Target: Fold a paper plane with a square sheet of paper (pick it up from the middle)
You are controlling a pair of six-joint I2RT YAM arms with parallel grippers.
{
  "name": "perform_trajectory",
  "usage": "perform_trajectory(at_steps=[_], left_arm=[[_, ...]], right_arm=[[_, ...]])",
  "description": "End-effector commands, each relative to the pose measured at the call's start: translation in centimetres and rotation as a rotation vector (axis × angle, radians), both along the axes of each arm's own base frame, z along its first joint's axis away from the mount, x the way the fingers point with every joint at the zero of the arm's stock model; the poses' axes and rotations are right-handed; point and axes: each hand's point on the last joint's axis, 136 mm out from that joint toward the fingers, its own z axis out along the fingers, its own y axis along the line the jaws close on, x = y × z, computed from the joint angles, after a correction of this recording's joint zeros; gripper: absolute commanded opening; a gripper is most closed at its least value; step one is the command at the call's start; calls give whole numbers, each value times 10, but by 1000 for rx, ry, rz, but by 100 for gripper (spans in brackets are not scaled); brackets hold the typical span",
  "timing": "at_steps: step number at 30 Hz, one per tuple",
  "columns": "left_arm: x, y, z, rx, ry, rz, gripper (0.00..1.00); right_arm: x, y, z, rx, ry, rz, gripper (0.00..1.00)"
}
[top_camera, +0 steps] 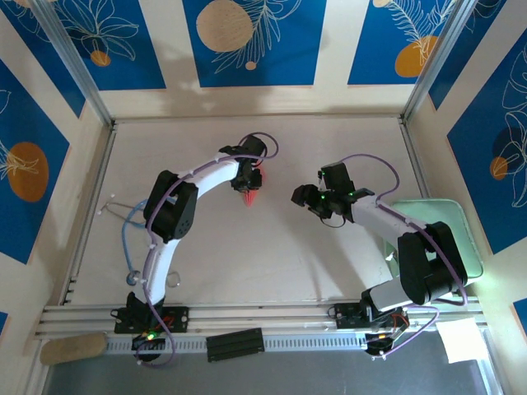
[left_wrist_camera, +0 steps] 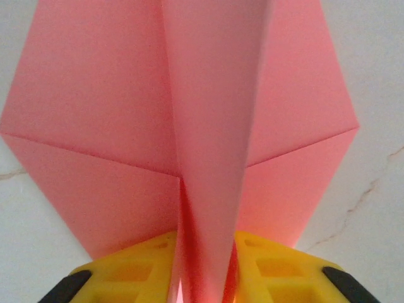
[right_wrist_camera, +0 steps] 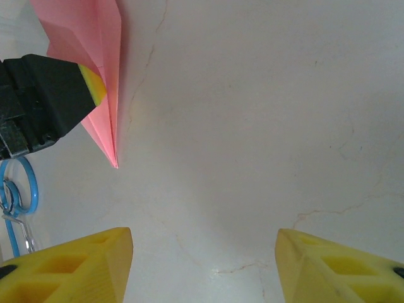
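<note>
The pink-red paper plane (top_camera: 251,188) is a creased pointed dart under the end of my left arm, left of the table's middle. In the left wrist view its wings (left_wrist_camera: 95,126) spread wide and its folded keel (left_wrist_camera: 208,189) runs down between the yellow fingers (left_wrist_camera: 139,271). My left gripper (left_wrist_camera: 205,278) is shut narrowly on that keel. The right wrist view shows the plane (right_wrist_camera: 101,69) at top left, nose down, held by the left gripper (right_wrist_camera: 44,95). My right gripper (top_camera: 300,197) (right_wrist_camera: 205,252) stands open and empty, apart to the plane's right.
A pale green tray (top_camera: 445,239) lies at the right edge beside the right arm. A white paper sheet (top_camera: 461,339) sits at the near right corner. A blue stethoscope lies by the left arm. Metal rails (top_camera: 247,317) line the near edge.
</note>
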Motion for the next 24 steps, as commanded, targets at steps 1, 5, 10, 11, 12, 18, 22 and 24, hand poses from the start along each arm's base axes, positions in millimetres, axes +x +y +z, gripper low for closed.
perform_trajectory(at_steps=[1, 5, 10, 11, 12, 18, 22, 24], left_arm=[[-2, 11, -13, 62, 36, -4, 28], [-3, 16, -22, 90, 48, 10, 31], [-1, 21, -28, 124, 45, 28, 36], [0, 22, -29, 131, 45, 29, 38], [0, 23, -31, 139, 46, 32, 39], [7, 23, -32, 150, 30, 50, 44], [13, 22, -34, 149, 17, 63, 46], [15, 21, -36, 149, 12, 66, 46]], right_arm=[[-4, 2, 1, 17, -2, 17, 62], [-3, 2, 0, 17, 1, 19, 62], [-2, 2, 0, 16, 5, 20, 62], [-2, 2, -1, 16, 6, 20, 62], [-2, 3, 0, 16, 5, 21, 62], [0, 3, 0, 15, 6, 21, 62], [0, 3, -1, 12, 10, 21, 62], [0, 3, -1, 14, 10, 20, 62]])
